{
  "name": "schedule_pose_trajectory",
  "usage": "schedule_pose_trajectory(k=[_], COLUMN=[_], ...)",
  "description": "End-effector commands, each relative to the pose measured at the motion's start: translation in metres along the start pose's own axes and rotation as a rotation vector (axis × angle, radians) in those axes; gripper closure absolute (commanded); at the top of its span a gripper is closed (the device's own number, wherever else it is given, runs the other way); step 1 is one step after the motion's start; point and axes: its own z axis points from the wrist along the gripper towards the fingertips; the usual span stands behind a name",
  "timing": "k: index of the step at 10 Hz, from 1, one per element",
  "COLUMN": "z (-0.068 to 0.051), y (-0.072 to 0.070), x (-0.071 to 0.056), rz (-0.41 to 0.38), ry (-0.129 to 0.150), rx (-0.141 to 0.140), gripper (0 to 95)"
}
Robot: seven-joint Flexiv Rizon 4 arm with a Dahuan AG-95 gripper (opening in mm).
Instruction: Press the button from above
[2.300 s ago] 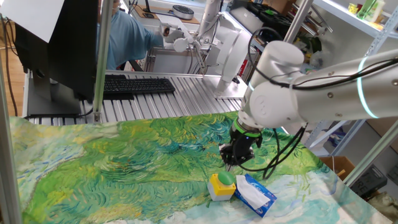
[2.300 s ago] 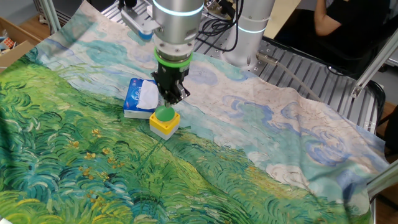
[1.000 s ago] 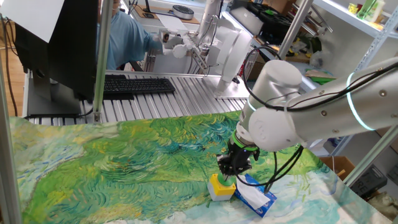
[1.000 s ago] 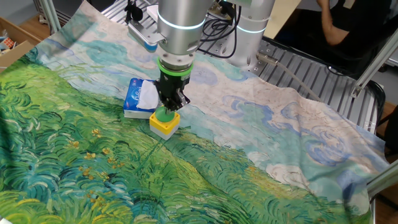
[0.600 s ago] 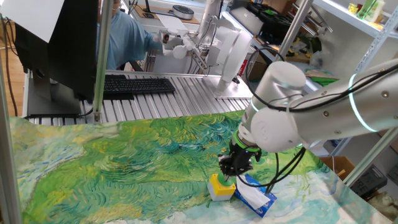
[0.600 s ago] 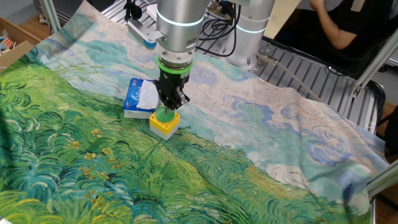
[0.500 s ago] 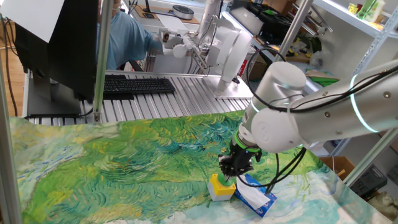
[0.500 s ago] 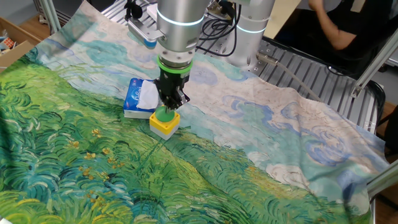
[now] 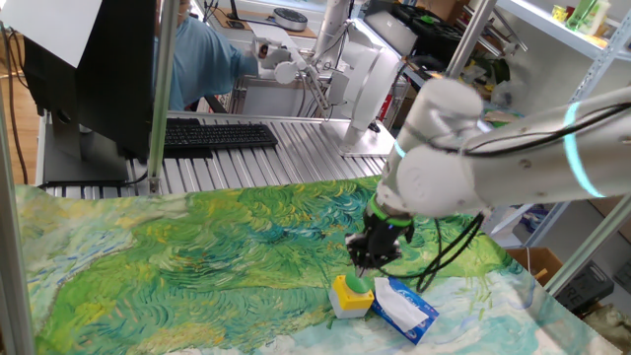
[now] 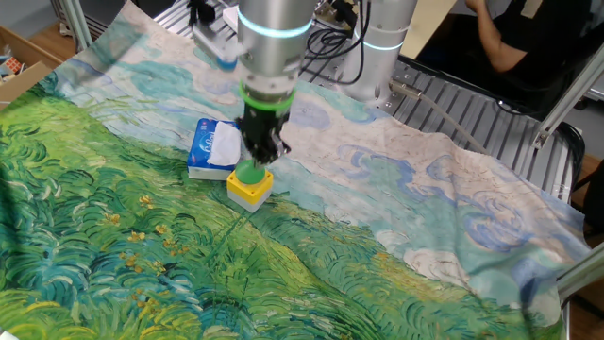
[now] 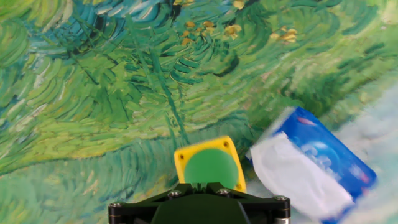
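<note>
The button is a round green cap on a small yellow box, standing on the painted cloth. It also shows in the other fixed view and in the hand view. My gripper points straight down right above the green cap, also in the other fixed view. In the hand view the two fingertips meet with only a thin seam, over the near edge of the cap. Whether they touch the cap I cannot tell.
A blue-and-white tissue packet lies right beside the yellow box, also in the other fixed view and the hand view. The painted cloth covers the table. A keyboard lies on the metal rollers behind.
A second ago my gripper was pressed down onto the green cap. Now it has risen a little and the arm is blurred by motion. The button box and tissue packet have not moved.
</note>
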Motion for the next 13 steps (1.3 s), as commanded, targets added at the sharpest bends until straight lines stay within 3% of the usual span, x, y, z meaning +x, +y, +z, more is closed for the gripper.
schedule_pose_trajectory(k=[1, 13], z=[0.0053, 0.0055], y=[-0.0001, 0.0000], x=[-0.0032, -0.0032], rz=[-0.004, 0.100], ry=[-0.008, -0.011], rx=[0.002, 0.002], gripper=[95.0, 95.0])
